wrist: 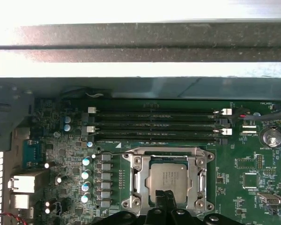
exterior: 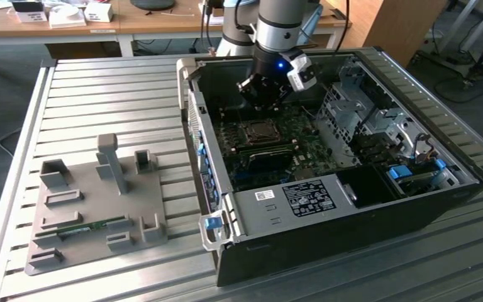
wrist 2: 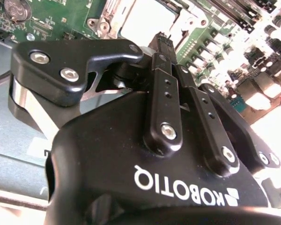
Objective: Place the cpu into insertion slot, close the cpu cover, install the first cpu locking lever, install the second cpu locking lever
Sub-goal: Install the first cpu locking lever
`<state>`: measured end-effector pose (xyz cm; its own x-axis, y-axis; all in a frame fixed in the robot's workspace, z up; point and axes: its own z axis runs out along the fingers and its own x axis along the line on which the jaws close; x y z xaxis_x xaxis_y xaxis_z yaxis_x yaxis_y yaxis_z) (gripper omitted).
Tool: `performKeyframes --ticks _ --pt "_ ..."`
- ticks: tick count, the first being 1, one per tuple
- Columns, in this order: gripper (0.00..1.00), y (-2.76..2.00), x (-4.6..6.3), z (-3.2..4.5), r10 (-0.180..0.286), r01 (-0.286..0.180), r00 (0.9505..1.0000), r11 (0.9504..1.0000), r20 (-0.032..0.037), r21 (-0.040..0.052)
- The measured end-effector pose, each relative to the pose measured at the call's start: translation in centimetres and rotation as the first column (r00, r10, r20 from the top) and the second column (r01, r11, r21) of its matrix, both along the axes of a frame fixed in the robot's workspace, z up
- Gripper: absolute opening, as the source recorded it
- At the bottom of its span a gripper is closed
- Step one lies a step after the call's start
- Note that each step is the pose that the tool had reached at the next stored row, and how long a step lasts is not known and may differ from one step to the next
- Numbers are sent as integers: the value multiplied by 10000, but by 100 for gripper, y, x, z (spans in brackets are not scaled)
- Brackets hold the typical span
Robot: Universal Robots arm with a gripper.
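Cpu (wrist: 171, 177) lies flat in the insertion slot (exterior: 261, 132), and we see the cpu cover (wrist: 141, 180) folded down around it, its window framing the grey top. We find the hand (wrist: 167, 197) over the slot's edge farthest from the memory slots (wrist: 154, 125), its fingers pressed together, pinching nothing.

White lettering was printed on the gripper (wrist 2: 162, 40) body. A dark label (exterior: 309, 197) and a white sticker (exterior: 265, 194) were fixed to the grey bracket (exterior: 254, 220) beside the motherboard (exterior: 309, 151); neither could be read. Faint markings were seen on the cpu (wrist: 170, 177).
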<state>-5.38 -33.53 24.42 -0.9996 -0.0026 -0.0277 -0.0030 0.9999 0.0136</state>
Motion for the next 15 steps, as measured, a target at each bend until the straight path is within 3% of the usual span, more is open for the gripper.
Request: performKeyframes --ticks 15 --pt "11 0 -170 0 0 0 10000 10000 7 0"
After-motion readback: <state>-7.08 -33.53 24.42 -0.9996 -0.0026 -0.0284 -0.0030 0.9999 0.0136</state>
